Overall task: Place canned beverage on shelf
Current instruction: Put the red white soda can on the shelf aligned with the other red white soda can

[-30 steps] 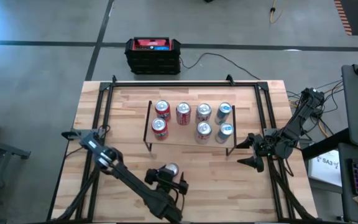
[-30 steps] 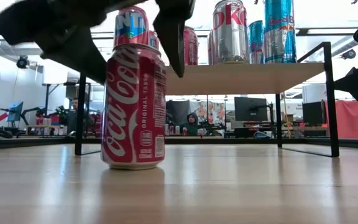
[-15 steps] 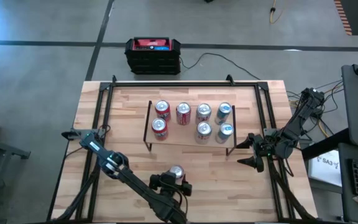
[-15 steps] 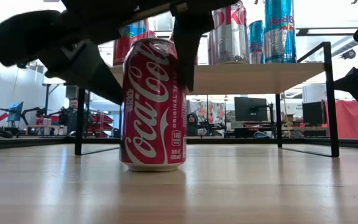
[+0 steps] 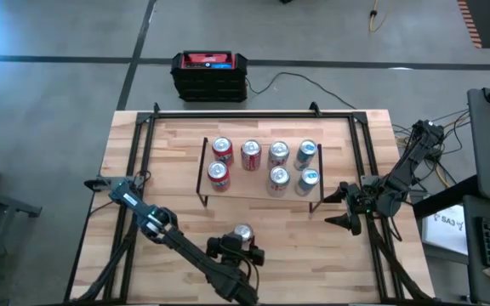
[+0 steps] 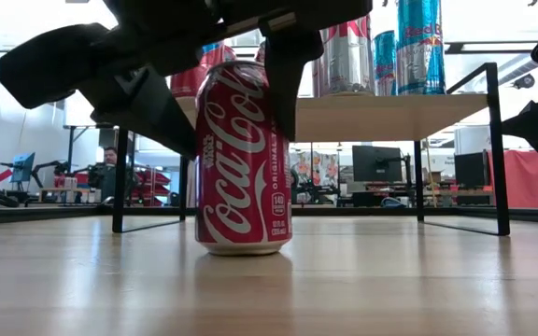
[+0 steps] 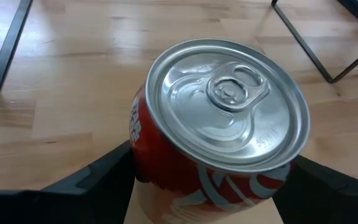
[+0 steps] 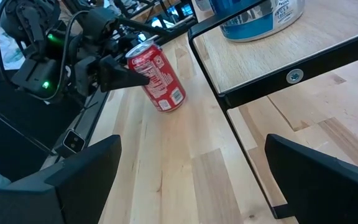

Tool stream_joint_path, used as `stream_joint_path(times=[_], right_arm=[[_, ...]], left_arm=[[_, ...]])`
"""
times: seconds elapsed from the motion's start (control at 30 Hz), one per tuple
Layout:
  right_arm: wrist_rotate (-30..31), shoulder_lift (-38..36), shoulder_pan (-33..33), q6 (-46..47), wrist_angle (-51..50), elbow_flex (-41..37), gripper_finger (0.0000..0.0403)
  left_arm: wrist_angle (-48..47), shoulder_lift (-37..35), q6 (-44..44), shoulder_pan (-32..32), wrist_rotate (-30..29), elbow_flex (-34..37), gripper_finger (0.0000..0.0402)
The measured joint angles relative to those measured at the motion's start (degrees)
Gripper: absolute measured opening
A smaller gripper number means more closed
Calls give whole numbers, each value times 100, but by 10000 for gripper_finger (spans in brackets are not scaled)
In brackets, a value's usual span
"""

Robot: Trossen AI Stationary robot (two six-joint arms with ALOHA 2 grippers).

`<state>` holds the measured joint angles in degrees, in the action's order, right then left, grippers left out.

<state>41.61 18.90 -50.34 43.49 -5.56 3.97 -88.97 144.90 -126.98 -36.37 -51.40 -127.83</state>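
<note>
Counter (image 5: pixel 177 212): light wood planks, smooth, low satin sheen, visible grain. Red can (image 6: pixel 243 159): glossy printed metal, bare brushed-aluminium lid with pull tab. Shelf (image 5: pixel 258 189): pale matt wood board on thin black metal legs; cans on the shelf (image 5: pixel 266 163) shiny metal, silver lids. Left end effector (image 7: pixel 210 186) and right end effector (image 8: pixel 191 180): matt black fingers, plastic-looking. Black-and-red box (image 5: pixel 210 75): looks like hard plastic. Floor (image 5: pixel 58 110): smooth grey.

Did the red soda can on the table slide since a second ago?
Yes. In the low view the red can has shifted right, toward the shelf's right leg, between the left tool's fingers.
</note>
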Motion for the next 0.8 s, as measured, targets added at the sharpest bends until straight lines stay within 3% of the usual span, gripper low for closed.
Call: stream_joint_path(times=[0.17, 0.4, 0.8], right_arm=[[2, 0, 0, 0, 0, 0, 384], [0, 0, 1, 0, 0, 0, 384], [0, 0, 1, 2, 3, 0, 384]], left_arm=[[-1, 1, 2, 21, 28, -24, 291], [-93, 17, 464, 29, 174, -701, 291], [-107, -327, 652, 65, -103, -713, 291]])
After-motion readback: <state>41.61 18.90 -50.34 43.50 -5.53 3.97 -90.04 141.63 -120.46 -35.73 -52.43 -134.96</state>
